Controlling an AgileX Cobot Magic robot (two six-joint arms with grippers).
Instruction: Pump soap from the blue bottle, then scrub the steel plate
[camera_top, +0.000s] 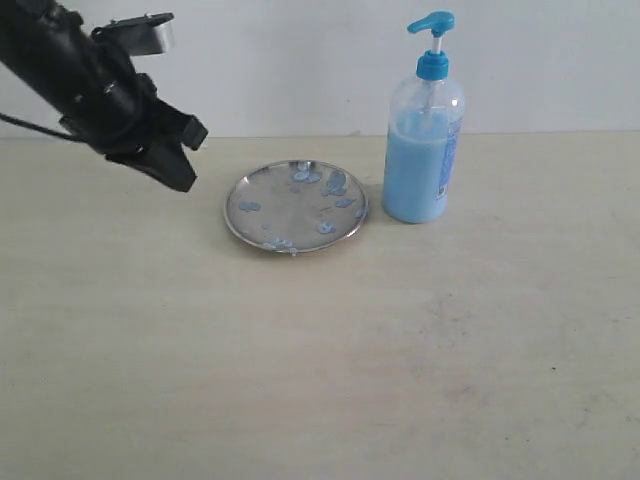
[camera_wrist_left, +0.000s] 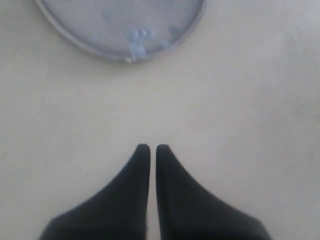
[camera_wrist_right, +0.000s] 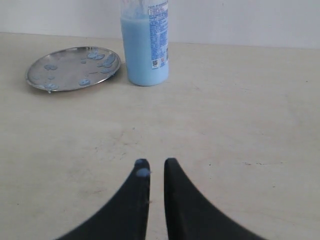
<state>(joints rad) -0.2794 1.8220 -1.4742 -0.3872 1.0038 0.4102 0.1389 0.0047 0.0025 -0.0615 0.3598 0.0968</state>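
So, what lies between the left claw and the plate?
Only bare table lies between the left claw and the plate; the left wrist view shows this stretch plainly.

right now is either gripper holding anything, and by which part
Nothing is held. The left gripper and right gripper both have their jaws shut on empty air; the bottle and plate stand free on the table.

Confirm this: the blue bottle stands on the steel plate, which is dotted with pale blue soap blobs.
Not quite: the blue bottle stands beside the steel plate, on the table, not on it, as the exterior view shows. The plate is dotted with soap blobs.
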